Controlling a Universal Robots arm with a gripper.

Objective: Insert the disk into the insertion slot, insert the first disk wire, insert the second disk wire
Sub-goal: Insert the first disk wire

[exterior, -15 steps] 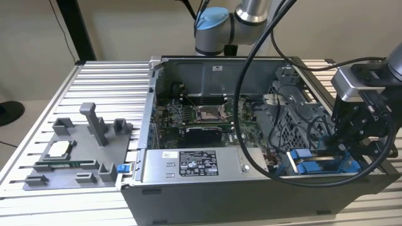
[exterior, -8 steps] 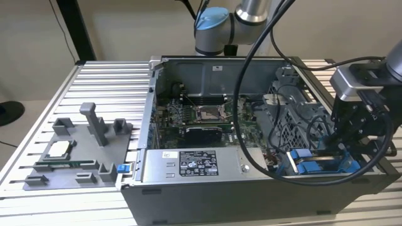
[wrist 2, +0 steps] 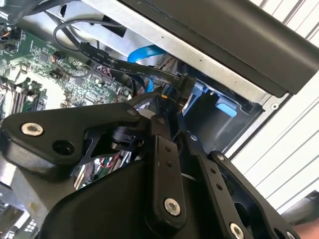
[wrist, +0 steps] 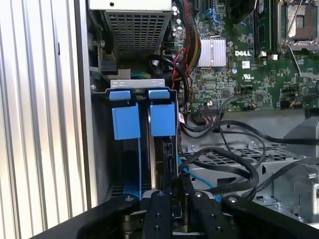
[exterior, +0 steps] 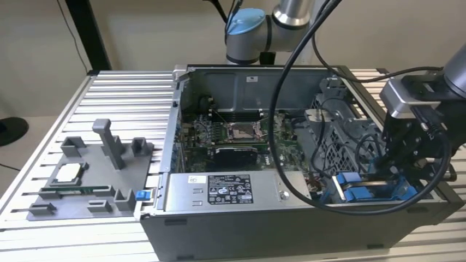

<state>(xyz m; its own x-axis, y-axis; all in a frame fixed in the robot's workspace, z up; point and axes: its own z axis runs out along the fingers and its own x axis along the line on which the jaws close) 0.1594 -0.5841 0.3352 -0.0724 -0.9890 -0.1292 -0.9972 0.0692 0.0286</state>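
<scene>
The disk [wrist: 166,155] stands edge-on in the insertion slot [wrist: 137,85], in its blue carrier with two blue tabs [wrist: 162,118] at the top. My gripper [wrist: 175,182] hangs just over the disk's end. Its black fingers [wrist 2: 160,130] are drawn close together on the black connector [wrist 2: 185,83] of a flat black disk wire [wrist 2: 119,63]. In the exterior view the gripper [exterior: 396,164] is low at the case's right corner, above the blue tabs [exterior: 351,184]. A light blue wire [wrist: 193,175] runs beside the bay.
The open case [exterior: 248,82] lies on a slatted table [exterior: 124,103]. The motherboard [exterior: 233,136], a labelled grey power-supply box [exterior: 218,191] and a perforated cage [wrist: 234,158] draped with black cables crowd the bay. A grey fixture plate [exterior: 87,174] lies at the exterior view's left.
</scene>
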